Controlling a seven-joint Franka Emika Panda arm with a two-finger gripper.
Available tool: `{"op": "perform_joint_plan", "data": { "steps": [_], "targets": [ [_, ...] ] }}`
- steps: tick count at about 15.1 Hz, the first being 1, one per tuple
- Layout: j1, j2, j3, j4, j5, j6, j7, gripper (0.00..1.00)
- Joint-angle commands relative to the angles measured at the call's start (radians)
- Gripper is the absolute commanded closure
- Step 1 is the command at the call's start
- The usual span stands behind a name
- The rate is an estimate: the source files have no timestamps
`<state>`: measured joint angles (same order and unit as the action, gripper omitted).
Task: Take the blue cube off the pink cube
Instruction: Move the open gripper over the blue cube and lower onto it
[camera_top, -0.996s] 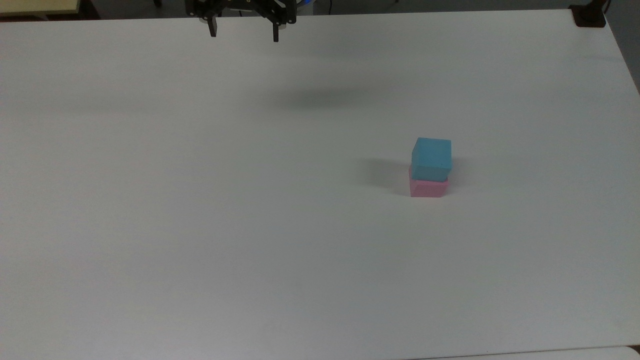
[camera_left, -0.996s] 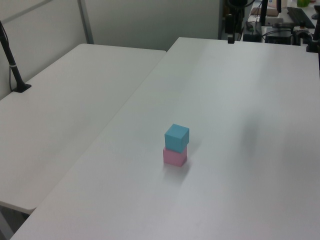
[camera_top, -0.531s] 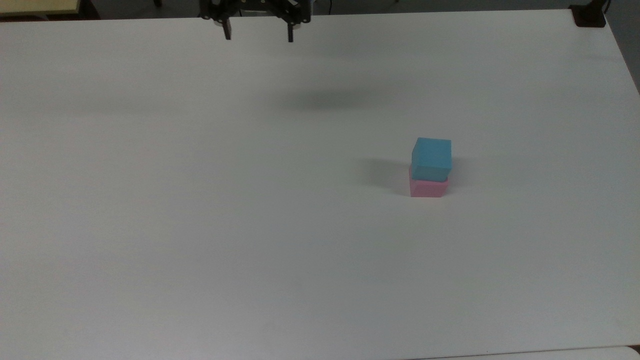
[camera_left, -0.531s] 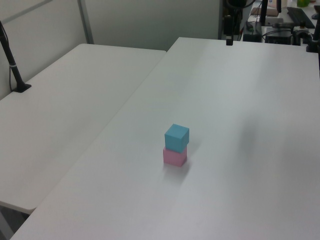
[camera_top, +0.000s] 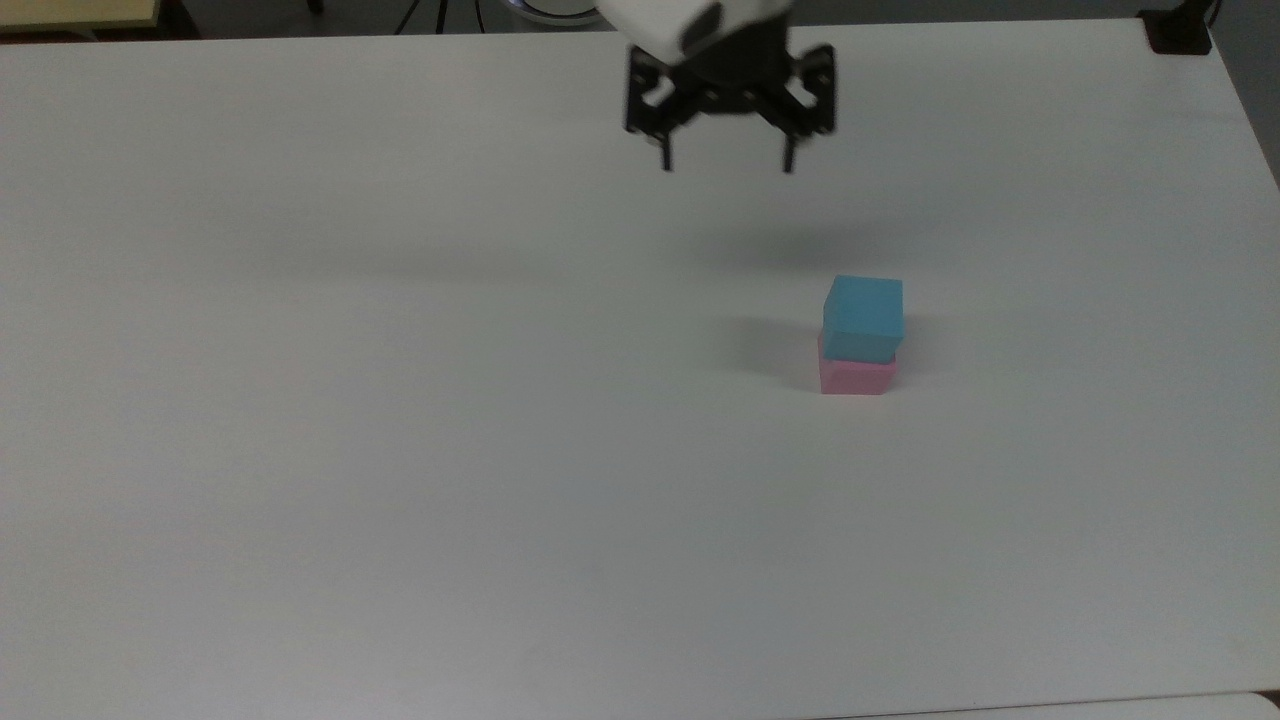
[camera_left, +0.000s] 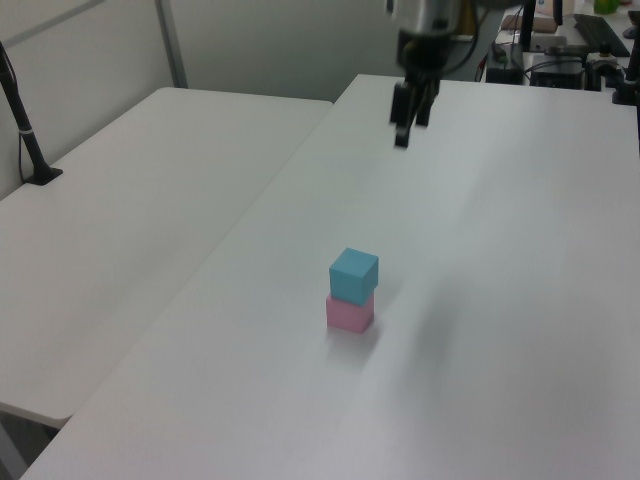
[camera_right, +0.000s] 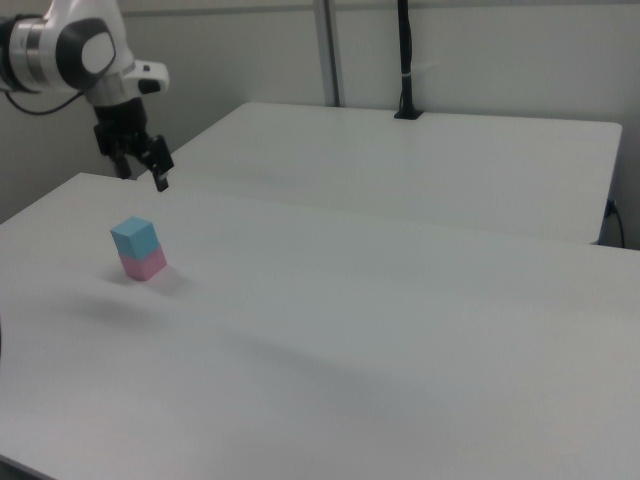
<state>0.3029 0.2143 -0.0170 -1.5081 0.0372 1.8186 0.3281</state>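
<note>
One blue cube (camera_top: 863, 317) is stacked on one pink cube (camera_top: 857, 376); the gripper (camera_top: 726, 163) is held above the table (camera_top: 400, 400), spread wide, grasping nothing.

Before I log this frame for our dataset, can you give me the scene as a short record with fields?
top object: small light-blue matte cube, resting on the pink one
bottom object: small pale-pink matte cube, on the white table
gripper: black two-finger gripper, open, holding nothing
gripper position: in the air, apart from the stack
task state: blue cube not yet lifted
</note>
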Motion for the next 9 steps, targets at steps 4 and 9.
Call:
{"op": "perform_joint_plan", "data": {
  "steps": [4, 9],
  "targets": [
    [0.134, 0.183, -0.011, 0.048, -0.007, 0.109, 0.164, 0.0],
    [0.17, 0.26, -0.011, 0.052, -0.005, 0.234, 0.218, 0.0]
  ]
}}
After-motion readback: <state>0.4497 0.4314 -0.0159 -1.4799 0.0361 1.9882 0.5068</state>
